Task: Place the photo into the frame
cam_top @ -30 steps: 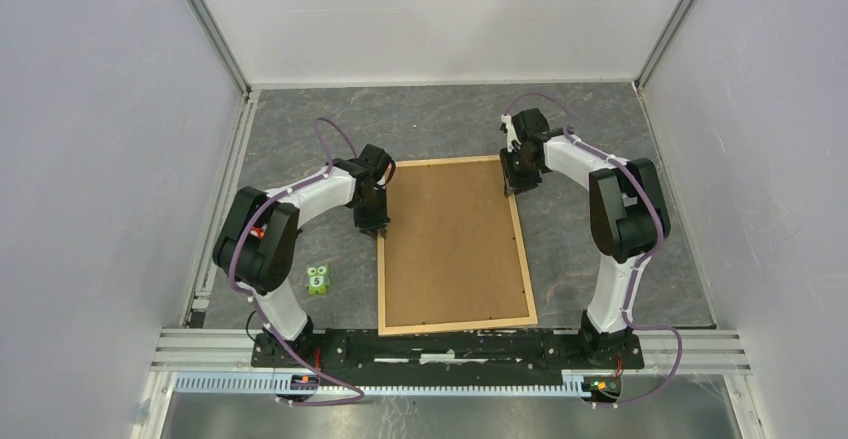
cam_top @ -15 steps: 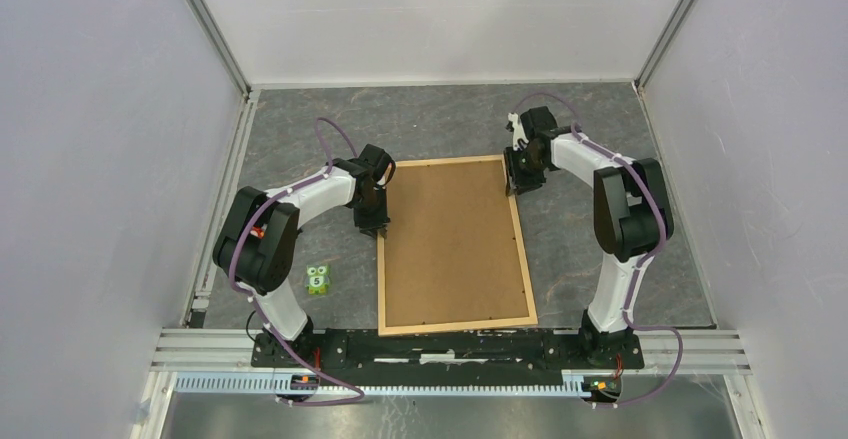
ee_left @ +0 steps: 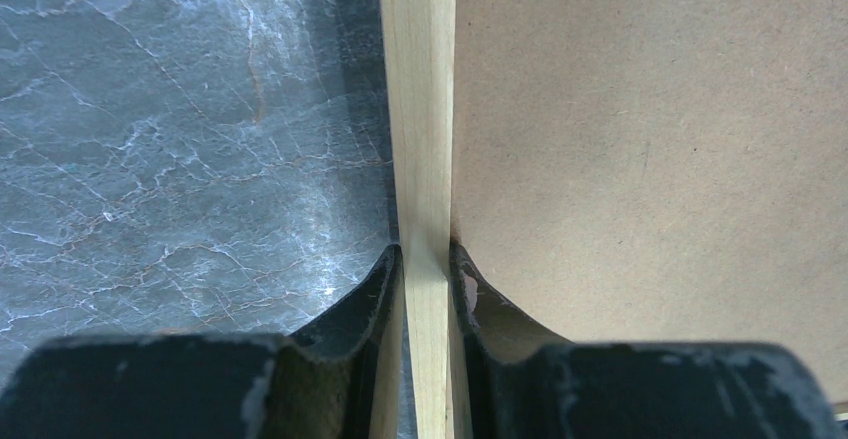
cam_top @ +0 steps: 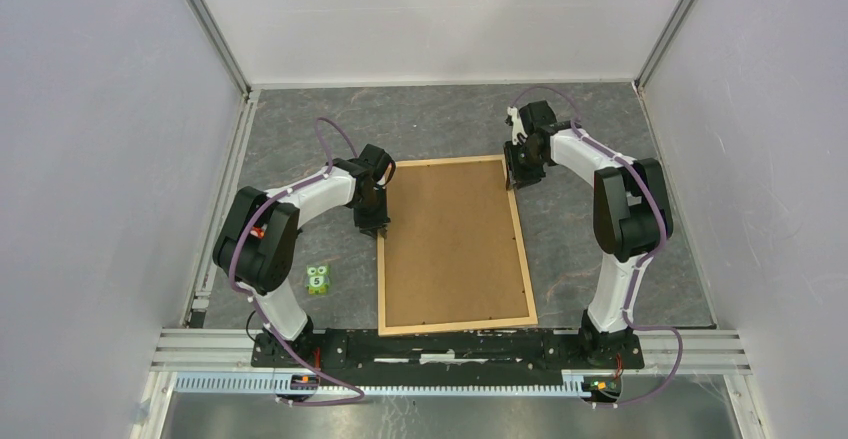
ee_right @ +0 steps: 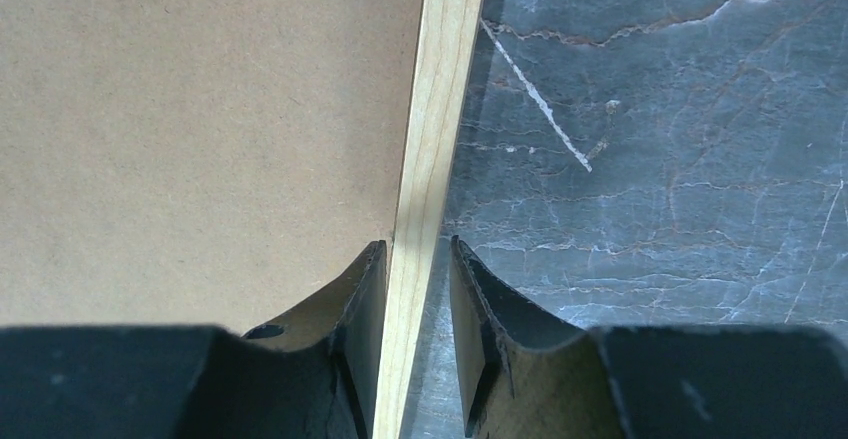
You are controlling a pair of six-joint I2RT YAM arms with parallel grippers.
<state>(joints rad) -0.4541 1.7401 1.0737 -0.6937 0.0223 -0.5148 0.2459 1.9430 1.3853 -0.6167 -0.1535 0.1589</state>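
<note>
Grey marbled tabletop (cam_top: 440, 124) lies beneath me, boxed in by pale walls (cam_top: 100, 159). Flat on it, between my two claws, lies the frame (cam_top: 455, 326), its thin light wooden strips running round a plain brown backing board (cam_top: 450, 244) that fills the opening.

My left claw (ee_left: 427, 259) points straight down over the frame's left strip, a little short of its far corner. The jaws are drawn in narrow, one finger (ee_left: 385, 279) on the bare table side and the other on the board side, both pressed against the wood, so I have that strip pinched.

My right claw (ee_right: 412, 254) sits astride the right strip, close to the far right corner. Its inner finger (ee_right: 365, 279) rests on the board side, hard against the wood. The outer finger (ee_right: 470, 279) stands a sliver clear of the strip, with shadowed table showing in the crack. That claw is slightly parted around the wood rather than clamped on it.

Behind my left claw, toward my base and on its outer side, a small green toy (cam_top: 318, 279) marked with a 5 stands apart from the frame.
</note>
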